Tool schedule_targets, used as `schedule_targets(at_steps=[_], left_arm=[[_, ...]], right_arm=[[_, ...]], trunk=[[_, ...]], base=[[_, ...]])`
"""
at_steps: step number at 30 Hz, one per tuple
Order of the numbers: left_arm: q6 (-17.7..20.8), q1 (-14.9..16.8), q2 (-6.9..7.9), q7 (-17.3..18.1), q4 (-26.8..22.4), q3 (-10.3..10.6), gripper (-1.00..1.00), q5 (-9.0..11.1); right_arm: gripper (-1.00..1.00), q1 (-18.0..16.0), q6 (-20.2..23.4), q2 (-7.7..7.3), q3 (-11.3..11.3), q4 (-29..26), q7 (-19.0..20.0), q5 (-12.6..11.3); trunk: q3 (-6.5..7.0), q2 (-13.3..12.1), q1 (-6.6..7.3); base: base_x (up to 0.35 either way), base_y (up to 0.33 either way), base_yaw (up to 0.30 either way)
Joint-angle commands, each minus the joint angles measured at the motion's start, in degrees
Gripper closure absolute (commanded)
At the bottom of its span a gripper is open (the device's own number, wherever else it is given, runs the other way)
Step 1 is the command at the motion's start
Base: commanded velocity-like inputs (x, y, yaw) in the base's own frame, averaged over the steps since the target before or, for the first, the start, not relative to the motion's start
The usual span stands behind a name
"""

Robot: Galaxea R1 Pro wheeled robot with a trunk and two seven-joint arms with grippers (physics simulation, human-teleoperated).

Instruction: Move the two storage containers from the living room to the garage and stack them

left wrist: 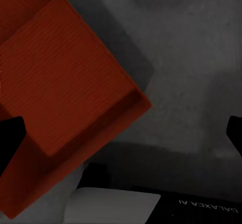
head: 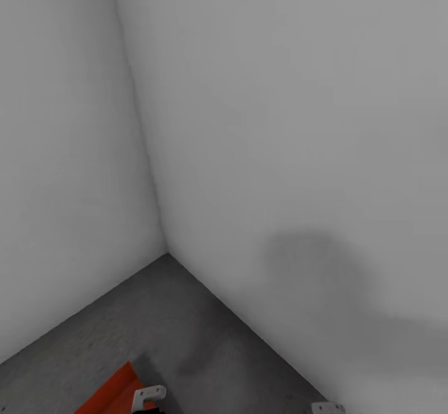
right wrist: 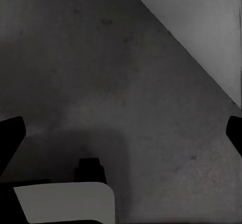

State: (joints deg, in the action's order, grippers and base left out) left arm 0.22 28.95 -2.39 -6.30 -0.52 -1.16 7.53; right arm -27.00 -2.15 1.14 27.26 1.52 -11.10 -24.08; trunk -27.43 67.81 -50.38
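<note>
I am facing a corner of the garage, where two plain white walls (head: 280, 122) meet over the dark grey floor (head: 205, 333). From my head, an orange-red storage container (head: 112, 392) shows at the lower left edge, lying on the floor just beside the pale bracket of my left arm (head: 148, 395). A second pale bracket, of my right arm (head: 328, 408), peeks in at the lower right, well apart from the container.

Along my left hand (left wrist: 121, 133), the container (left wrist: 60, 98) lies below, its finely ribbed bottom facing up at me and its thin walls standing round it, turned at an angle to my fingers. One dark fingertip (left wrist: 10, 138) overlaps its red surface in the picture; the other (left wrist: 234, 130) stands over bare concrete. The two tips sit far apart, so this hand is wide and holds nothing.

My right hand (right wrist: 121, 133) is likewise wide, its fingertips (right wrist: 10, 138) at opposite edges with only mottled floor (right wrist: 101, 72) between them and a strip of white wall (right wrist: 201, 27) beyond. It grasps nothing.
</note>
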Motion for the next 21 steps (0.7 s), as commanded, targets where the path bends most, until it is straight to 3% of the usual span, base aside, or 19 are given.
schedule_targets(at_steps=[1, 8, 21], left_arm=[[0.03, 0.0, 0.09, -0.12, -0.02, -0.07, -1.0, 0.46], [0.01, -0.71, 0.74, -0.12, 0.08, -0.07, -1.0, 0.46], [-0.61, -3.85, 0.75, -0.03, 0.08, -0.07, -1.0, 0.46]], right_arm=[[-1.0, -0.05, -0.22, 0.02, 0.46, 0.16, -0.06, -0.6], [-1.0, 2.41, -0.37, -0.25, 0.43, 0.15, -0.06, -3.93], [-1.0, 2.74, -0.48, -0.26, 0.43, 0.15, -0.06, -4.45]], trunk=[[0.0, 0.03, 0.0], [0.27, 0.03, 0.0], [0.34, 0.03, 0.0]], base=[[0.0, 0.0, -0.243], [0.0, 0.0, -0.257], [0.0, 0.0, -0.273]])
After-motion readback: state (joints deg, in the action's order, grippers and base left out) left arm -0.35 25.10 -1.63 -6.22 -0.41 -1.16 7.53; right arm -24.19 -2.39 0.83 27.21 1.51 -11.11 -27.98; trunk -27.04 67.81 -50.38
